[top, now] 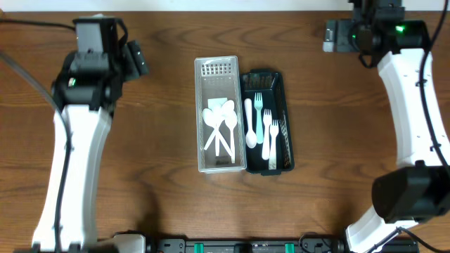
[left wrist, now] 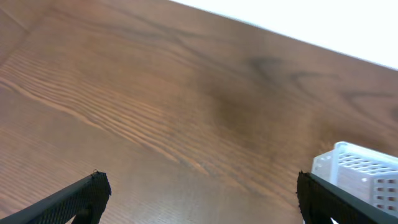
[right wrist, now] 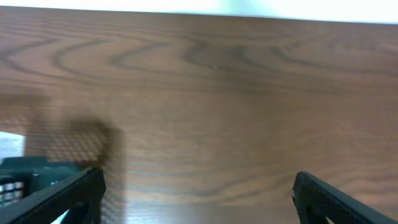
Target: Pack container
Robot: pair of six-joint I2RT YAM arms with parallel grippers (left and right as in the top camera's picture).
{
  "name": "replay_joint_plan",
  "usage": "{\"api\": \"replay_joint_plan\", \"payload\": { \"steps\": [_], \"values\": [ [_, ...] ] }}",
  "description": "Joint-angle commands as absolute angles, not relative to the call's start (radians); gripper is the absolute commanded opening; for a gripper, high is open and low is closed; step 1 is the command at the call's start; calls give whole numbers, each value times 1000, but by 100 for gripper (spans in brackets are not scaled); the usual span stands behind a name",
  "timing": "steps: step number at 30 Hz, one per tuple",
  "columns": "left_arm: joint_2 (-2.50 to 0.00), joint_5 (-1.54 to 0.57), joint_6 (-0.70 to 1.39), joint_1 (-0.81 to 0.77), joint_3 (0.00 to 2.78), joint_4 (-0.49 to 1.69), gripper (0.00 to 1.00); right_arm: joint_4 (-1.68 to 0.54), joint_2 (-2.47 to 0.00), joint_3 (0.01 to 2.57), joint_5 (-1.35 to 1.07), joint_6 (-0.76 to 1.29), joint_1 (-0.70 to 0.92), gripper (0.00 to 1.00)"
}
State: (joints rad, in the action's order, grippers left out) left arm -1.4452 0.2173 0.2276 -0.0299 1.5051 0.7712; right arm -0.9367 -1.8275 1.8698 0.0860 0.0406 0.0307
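Observation:
A white perforated basket point(top: 204, 119) stands at the table's middle and holds several white plastic spoons point(top: 222, 126). Beside it on the right is a dark green tray point(top: 277, 77) with white forks and a spoon point(top: 259, 123). My left gripper point(left wrist: 199, 193) is open and empty over bare wood at the far left; the basket's corner point(left wrist: 357, 171) shows at its right finger. My right gripper point(right wrist: 196, 193) is open and empty over bare wood at the far right; the green tray's corner point(right wrist: 18, 171) shows at its left finger.
The wooden table point(top: 140, 161) runs to a pale far edge point(left wrist: 311, 25). Both arms point(top: 77, 140) point(top: 415, 105) reach in from the near side along the table's left and right sides.

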Motion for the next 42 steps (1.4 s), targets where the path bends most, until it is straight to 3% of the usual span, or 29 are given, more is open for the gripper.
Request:
{"api": "replay_joint_plan", "payload": {
  "steps": [1,9,15,20,26,32,42],
  "values": [
    [-1282,229,211,-38,1438,747,98,-910,-1681,1770,102,51,6,99],
    [-853,230,210,-153,1077,649,98,-715,-1169,1277,124,74,13,99],
    [-514,276,210,-183,764,657,98,-754,-775,923,138,73,49,99],
    [-352,287,209,-183,594,787,98,-836,-528,719,139,73,49,99],
    [-331,329,210,-183,545,852,98,-963,-435,616,138,73,49,99],
    [-331,572,210,-183,545,845,98,-1070,-439,605,138,73,49,99],
    [-331,577,210,-183,545,860,98,-1070,-439,605,138,73,49,99]
  ]
}}
